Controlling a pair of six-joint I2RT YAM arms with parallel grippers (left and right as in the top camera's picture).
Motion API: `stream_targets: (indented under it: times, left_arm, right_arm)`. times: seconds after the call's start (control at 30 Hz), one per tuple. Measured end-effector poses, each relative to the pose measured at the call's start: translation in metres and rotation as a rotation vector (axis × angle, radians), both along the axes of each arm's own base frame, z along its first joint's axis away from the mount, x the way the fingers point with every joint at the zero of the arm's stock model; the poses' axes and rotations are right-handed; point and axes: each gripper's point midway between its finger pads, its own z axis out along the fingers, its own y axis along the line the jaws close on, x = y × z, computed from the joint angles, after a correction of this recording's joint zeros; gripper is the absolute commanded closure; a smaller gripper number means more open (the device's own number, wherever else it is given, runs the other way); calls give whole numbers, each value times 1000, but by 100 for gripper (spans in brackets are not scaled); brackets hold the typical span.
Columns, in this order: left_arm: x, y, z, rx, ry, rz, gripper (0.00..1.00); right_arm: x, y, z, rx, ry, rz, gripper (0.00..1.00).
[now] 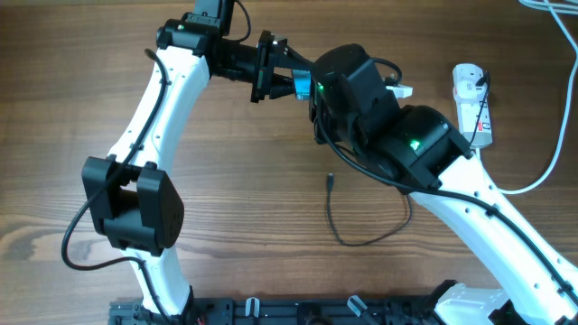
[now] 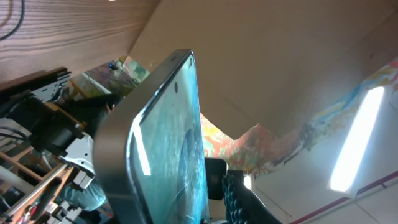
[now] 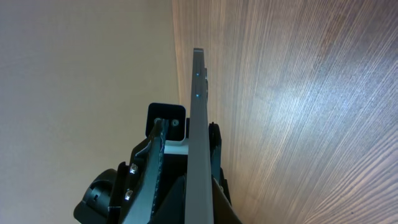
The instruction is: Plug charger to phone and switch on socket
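The phone [image 1: 301, 88] is held off the table at the back middle, and only a sliver of its cyan screen shows from overhead. My right gripper [image 3: 200, 163] is shut on it, with the phone [image 3: 199, 118] edge-on between both fingers. From overhead the right gripper [image 1: 315, 90] is mostly hidden under its own wrist. My left gripper [image 1: 287, 79] is open and straddles the phone [image 2: 168, 149]. Its ribbed finger [image 2: 239, 196] stands a little off the screen. The charger [image 1: 361, 239] lies loose on the table with its tip [image 1: 330, 181] free. The socket [image 1: 471, 104] lies at the far right.
A thick white lead [image 1: 551, 162] runs from the socket along the right edge. A black plug [image 1: 481, 79] sits in the socket. The right arm's white forearm [image 1: 488, 217] crosses the right half of the table. The left arm's elbow [image 1: 135, 203] stands at the left.
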Motion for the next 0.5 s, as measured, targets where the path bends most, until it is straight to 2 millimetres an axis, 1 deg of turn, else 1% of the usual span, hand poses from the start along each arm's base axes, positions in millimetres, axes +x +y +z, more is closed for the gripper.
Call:
stream_targets:
  times: [0.03, 0.1, 0.13, 0.17, 0.2, 0.23, 0.27, 0.3, 0.33, 0.37, 0.4, 0.47, 0.5]
  left_arm:
    - [0, 0, 0, 1, 0, 0, 70]
    - [0, 0, 0, 2, 0, 1, 81]
    - [0, 0, 0, 2, 1, 1, 84]
    - [0, 0, -1, 8, 2, 2, 88]
    - [0, -1, -2, 13, 5, 3, 94]
    - [0, -1, -2, 13, 5, 3, 96]
    - [0, -1, -2, 13, 7, 3, 96]
    - [1, -1, -3, 20, 0, 6, 96]
    - [1, -1, -5, 27, -3, 9, 96]
    - [2, 0, -7, 39, -7, 14, 96]
    - [4, 0, -11, 61, -12, 23, 96]
    - [9, 2, -22, 125, -28, 50, 96]
    - [16, 6, -36, 210, -57, 84, 96]
  right_arm:
    - [0, 0, 0, -1, 0, 0, 96]
    - [0, -1, 0, -1, -1, -3, 95]
    - [0, -1, 0, -1, -1, -3, 95]
    - [1, -1, 1, 0, -6, -10, 89]
    - [2, -2, 1, 1, -8, -16, 81]
    - [1, -3, 0, 1, -2, -20, 69]
    - [0, -3, -2, -4, 7, -17, 67]
    - [-1, -4, -3, -15, 9, -10, 57]
    - [-1, -4, -3, -27, 3, -3, 40]
    - [0, -6, -2, -47, -6, 5, 13]
    - [1, -8, -2, -78, -20, 14, 0]
    - [2, -13, -2, -168, -52, 60, 0]
    - [3, -21, -2, -251, -77, 79, 0]
